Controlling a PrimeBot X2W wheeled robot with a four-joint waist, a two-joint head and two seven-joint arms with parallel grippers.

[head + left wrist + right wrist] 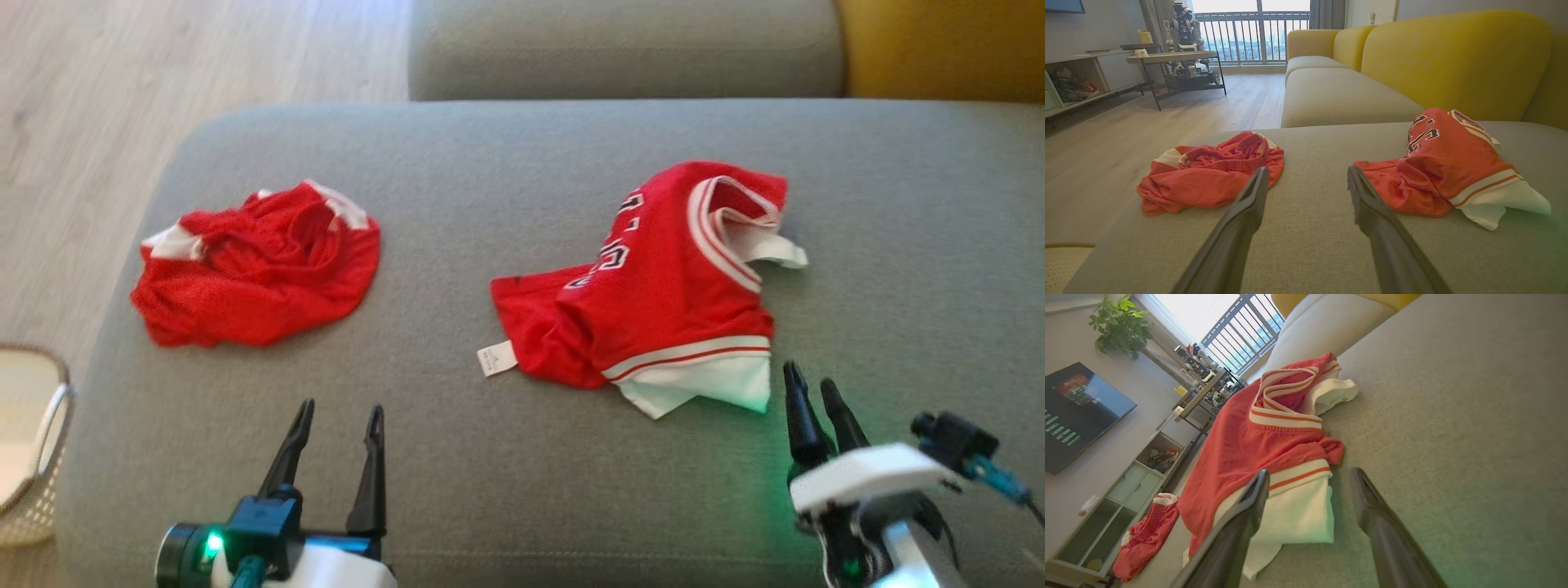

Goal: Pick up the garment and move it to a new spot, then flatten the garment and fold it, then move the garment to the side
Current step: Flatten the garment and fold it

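Two crumpled red garments lie on the grey sofa seat [522,474]. A red jersey [669,286] with white trim and dark lettering sits right of centre, a white tag at its near-left edge. Red mesh shorts [261,269] lie bunched at the left. My right gripper [808,376] is open, just off the jersey's near-right white hem; in the right wrist view its fingers [1310,473] straddle that hem's edge above the jersey [1249,441]. My left gripper [341,408] is open over bare cushion, between the shorts [1208,179] and the jersey [1449,163], short of both.
A pale woven basket [33,457] stands on the wood floor off the seat's left end. A second grey cushion [620,49] lies beyond, with a yellow backrest [1453,57] to the right. Across the room stand a table [1175,57] with another robot, a shelf unit and a TV [1077,412].
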